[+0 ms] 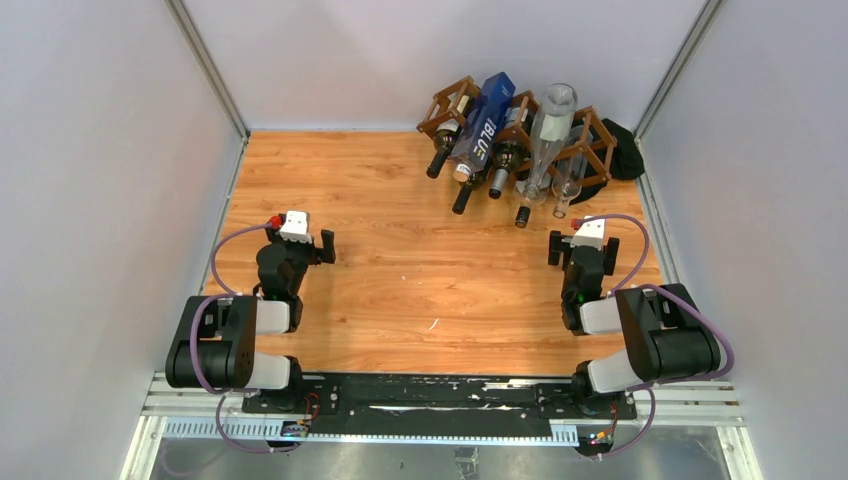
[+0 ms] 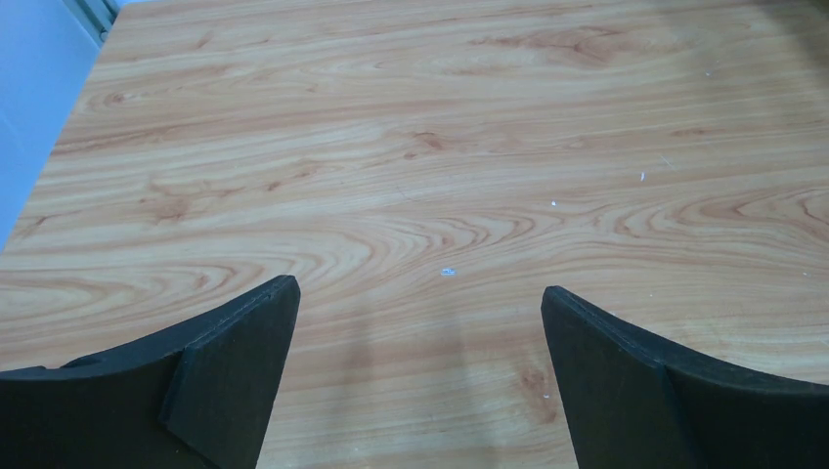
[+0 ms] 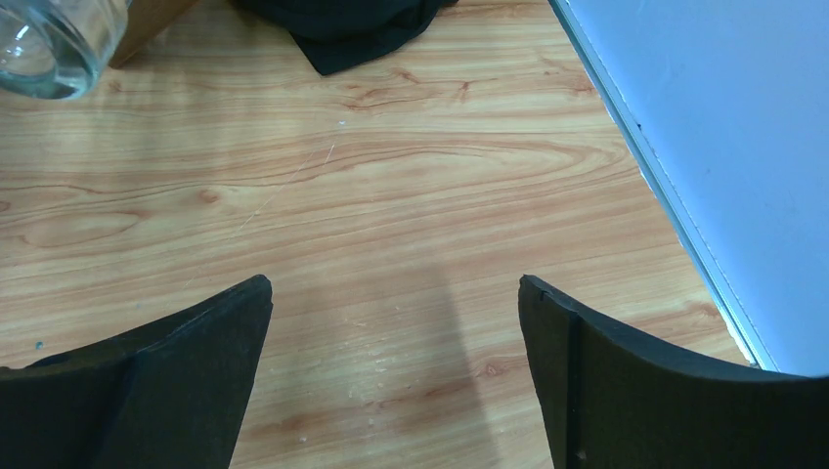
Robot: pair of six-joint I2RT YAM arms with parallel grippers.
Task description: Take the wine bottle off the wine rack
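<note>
The dark brown lattice wine rack (image 1: 438, 108) stands at the back right of the wooden table. Dark wine bottles lie in its cells, necks pointing toward me, one at the left end (image 1: 441, 158) and another lower (image 1: 464, 193). A blue box (image 1: 486, 125) and a clear glass bottle (image 1: 549, 135) rest on the rack too. My left gripper (image 1: 298, 243) (image 2: 418, 288) is open over bare wood, far left of the rack. Just in front of the rack's right end, my right gripper (image 1: 583, 250) (image 3: 394, 283) is open with nothing between its fingers.
A black cloth (image 1: 625, 150) (image 3: 342, 24) lies behind the rack's right end. The clear bottle's rounded glass (image 3: 44, 44) shows at the top left of the right wrist view. Pale walls close in the table on three sides, the right wall (image 3: 723, 117) near my right gripper.
</note>
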